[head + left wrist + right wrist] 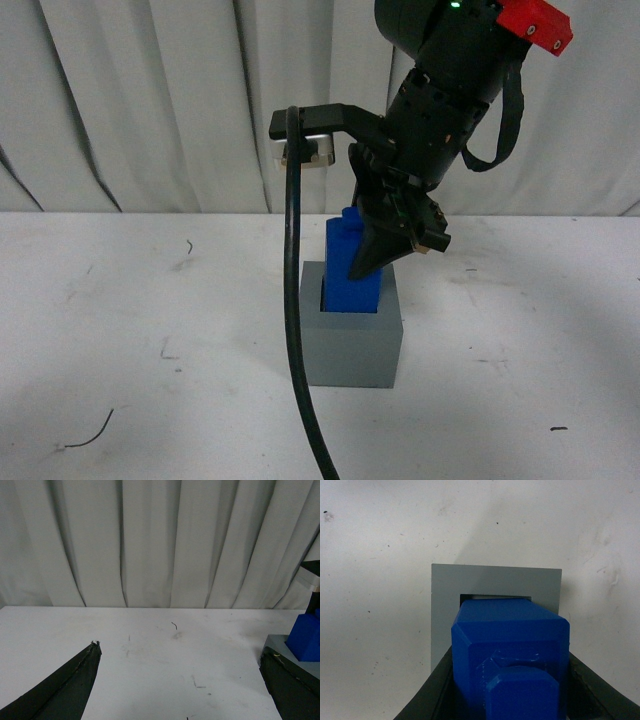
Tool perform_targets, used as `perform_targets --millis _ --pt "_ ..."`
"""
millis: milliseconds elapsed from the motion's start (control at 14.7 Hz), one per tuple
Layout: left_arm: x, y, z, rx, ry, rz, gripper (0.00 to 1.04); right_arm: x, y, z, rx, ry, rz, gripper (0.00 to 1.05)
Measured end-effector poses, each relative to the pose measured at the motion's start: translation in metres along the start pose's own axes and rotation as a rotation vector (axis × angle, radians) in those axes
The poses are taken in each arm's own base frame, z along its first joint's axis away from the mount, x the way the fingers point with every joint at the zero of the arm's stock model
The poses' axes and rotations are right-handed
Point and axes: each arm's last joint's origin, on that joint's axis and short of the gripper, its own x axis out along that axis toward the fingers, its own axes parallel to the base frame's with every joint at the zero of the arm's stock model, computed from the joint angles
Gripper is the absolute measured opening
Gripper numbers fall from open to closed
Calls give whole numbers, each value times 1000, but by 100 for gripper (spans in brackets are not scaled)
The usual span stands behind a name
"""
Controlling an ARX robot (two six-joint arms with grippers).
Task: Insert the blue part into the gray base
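Grasping blue part in clenched right gripper, lower end inside gray base recess near table's middle (mostly proud of rim). Yet to push home, release. Left gripper spread, empty.

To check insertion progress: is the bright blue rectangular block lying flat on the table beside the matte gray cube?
No: the bright blue rectangular block stands with its lower end inside the matte gray cube.

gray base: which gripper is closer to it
Right. The right gripper is directly above the gray base, clamping the blue part whose lower end is in its recess. The left gripper is open off to one side, not over the base.
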Motion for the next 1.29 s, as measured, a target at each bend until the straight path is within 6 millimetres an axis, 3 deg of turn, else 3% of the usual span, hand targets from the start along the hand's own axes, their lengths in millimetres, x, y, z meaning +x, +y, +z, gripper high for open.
perform_targets --millis 340,407,611,679,883,1086,1154,1290 --pt "0 0 0 0 0 0 98 11 3 1 -4 29 -3 47" --pt "0 0 0 0 0 0 98 11 4 2 -8 32 -3 54" --pt "0 0 0 0 0 0 98 7 5 3 -76 26 15 93" --pt "0 0 0 0 0 0 98 5 4 4 -100 13 12 100" --pt "0 0 0 0 0 0 98 -19 8 10 -166 -111 -20 98" --pt "0 0 0 0 0 0 98 -67 21 10 -159 -339 -246 98" --pt "0 0 0 0 0 0 98 -87 33 7 -101 -414 -480 98" --pt "0 0 0 0 0 0 98 -94 48 -4 72 -485 -744 98"
